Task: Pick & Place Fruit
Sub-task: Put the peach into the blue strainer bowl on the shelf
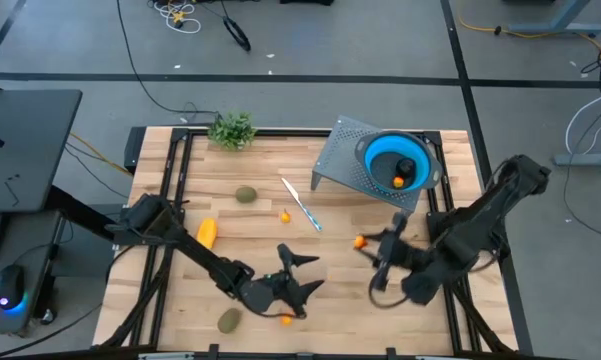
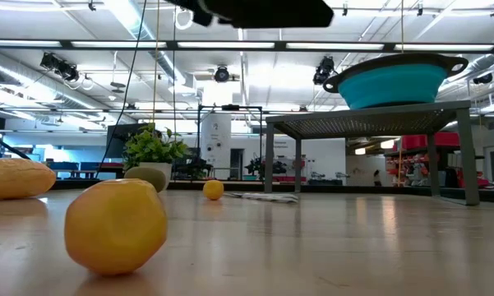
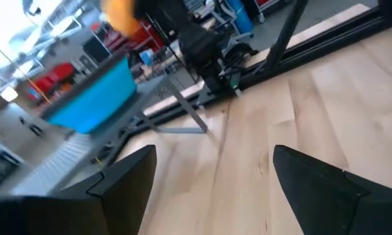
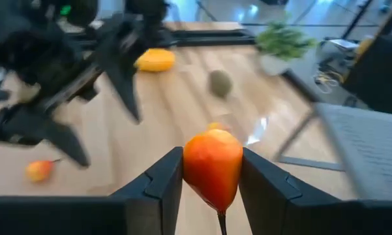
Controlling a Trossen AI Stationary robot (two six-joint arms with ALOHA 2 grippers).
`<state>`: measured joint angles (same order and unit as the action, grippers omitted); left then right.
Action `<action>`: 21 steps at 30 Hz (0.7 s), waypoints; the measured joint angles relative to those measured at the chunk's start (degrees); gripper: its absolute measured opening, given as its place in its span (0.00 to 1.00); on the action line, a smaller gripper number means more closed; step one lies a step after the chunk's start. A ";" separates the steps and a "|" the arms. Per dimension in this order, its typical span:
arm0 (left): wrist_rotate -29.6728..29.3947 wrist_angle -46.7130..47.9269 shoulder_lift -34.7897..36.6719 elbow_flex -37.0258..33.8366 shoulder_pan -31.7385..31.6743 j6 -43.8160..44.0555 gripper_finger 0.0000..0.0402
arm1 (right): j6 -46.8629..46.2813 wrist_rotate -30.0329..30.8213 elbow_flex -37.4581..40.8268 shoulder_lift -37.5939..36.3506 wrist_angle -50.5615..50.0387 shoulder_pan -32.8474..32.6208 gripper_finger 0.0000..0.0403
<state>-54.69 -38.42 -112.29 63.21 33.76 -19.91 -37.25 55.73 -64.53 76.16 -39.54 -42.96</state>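
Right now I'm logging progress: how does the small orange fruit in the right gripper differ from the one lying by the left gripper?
The held orange fruit is clamped in the right gripper with jaws shut on it, off the table; the loose orange fruit lies free on the wooden table, beside the left gripper, whose jaws stand open and empty. Both are tiny and orange-red.

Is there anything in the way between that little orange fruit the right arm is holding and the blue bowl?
Nothing visible blocks it. The right end effector holds the small orange fruit above bare table, and the blue bowl sits raised on the grey perforated stand, so the fruit must go up and over the rim.
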 joint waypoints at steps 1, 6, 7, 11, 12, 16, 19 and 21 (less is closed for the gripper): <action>1.60 -0.05 0.03 -0.12 -0.54 1.24 0.79 | -0.29 0.52 0.00 -1.93 -2.39 0.41 0.35; 10.85 -0.14 0.07 -0.23 -3.20 6.97 0.79 | -1.51 4.65 0.00 -9.92 -13.53 3.38 0.35; 12.41 -0.15 0.07 -0.23 -3.67 7.72 0.79 | -1.44 4.61 0.00 -11.22 -14.92 4.31 0.35; 16.12 -0.13 0.09 -0.23 -4.80 9.23 0.79 | -1.44 2.89 0.00 -15.12 -19.33 9.08 0.35; 16.40 -0.12 0.09 -0.23 -4.91 9.23 0.79 | -1.46 2.55 0.00 -15.73 -20.54 10.40 0.35; 16.34 -0.12 0.09 -0.23 -4.88 9.01 0.79 | -1.62 2.06 0.00 -17.31 -26.08 15.89 0.35; 16.48 -0.07 0.09 -0.23 -4.85 10.09 0.79 | -3.08 -0.57 0.00 -18.23 -29.70 20.45 0.36; 16.80 -0.05 0.11 -0.23 -4.88 10.50 0.79 | -3.05 -2.34 0.00 -18.59 -31.38 23.60 0.38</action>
<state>-37.89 -38.47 -112.18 62.98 28.88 -9.40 -40.31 53.40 -64.53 57.57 -70.91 -19.36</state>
